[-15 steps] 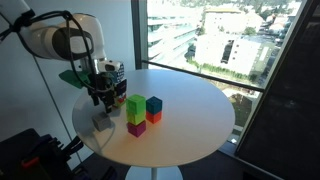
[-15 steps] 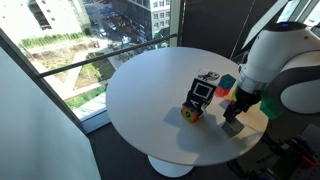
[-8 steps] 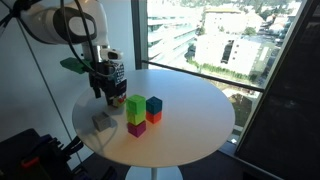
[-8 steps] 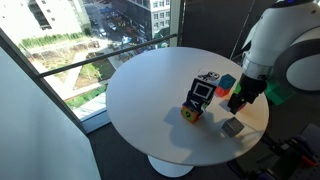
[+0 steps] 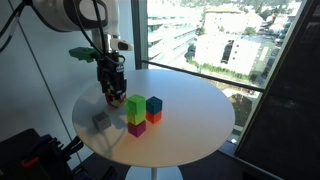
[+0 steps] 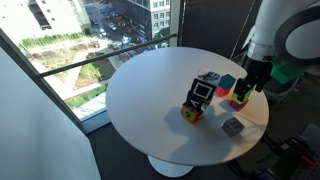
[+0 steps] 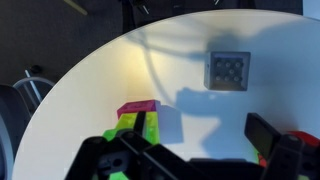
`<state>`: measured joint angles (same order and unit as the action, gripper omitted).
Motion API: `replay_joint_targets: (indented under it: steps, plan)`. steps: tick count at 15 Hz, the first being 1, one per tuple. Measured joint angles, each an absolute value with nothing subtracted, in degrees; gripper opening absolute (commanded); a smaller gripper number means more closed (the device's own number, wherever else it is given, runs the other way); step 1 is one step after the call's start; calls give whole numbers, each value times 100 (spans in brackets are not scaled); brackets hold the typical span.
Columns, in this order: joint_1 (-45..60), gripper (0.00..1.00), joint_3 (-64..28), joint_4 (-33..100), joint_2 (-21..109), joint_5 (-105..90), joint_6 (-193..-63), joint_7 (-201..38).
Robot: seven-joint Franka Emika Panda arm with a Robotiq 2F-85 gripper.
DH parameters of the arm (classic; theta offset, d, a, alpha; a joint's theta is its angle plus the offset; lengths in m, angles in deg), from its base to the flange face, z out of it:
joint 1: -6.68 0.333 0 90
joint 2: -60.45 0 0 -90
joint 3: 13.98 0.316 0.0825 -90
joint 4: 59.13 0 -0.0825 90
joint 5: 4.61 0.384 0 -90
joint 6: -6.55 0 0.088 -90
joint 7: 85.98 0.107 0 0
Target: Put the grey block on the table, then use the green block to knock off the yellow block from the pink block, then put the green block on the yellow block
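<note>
Grey block [image 5: 102, 120] lay flat on the table [image 5: 190, 110], lower left of centre in an exterior view, apart from the other cubes. First step looked done. In the wrist view it sat upper right [image 7: 228, 70], dotted face up.

My gripper [image 5: 110, 95] hung with jaws spread and nothing between them. Released, which fits the grey block being down. It hovered above the table, just upper left of the stack.

Stack near frame centre: green block [image 5: 135, 102] on top, yellow block [image 5: 135, 116] under it, pink block [image 5: 135, 128] at the bottom. Green sat uppermost, so I judged it had to be lifted off before it could serve as pusher.

Teal cube [image 5: 153, 104] on a red cube [image 5: 153, 117] stood just right of the stack; could not tell if touching. A knock that way risked jamming, so better toward open table.

Patterned box [image 6: 201, 93] stood upright further off
</note>
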<state>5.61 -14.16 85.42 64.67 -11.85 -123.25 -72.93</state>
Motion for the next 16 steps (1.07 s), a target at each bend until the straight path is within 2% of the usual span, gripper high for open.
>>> replay_joint_targets:
  steps: [7, 16]
  plan:
    - [421, 100, -1574, 8266, 6276, -1507, -12346, -7439]
    - [339, 100, -1788, 8072, 5855, -1496, -12972, -7746]
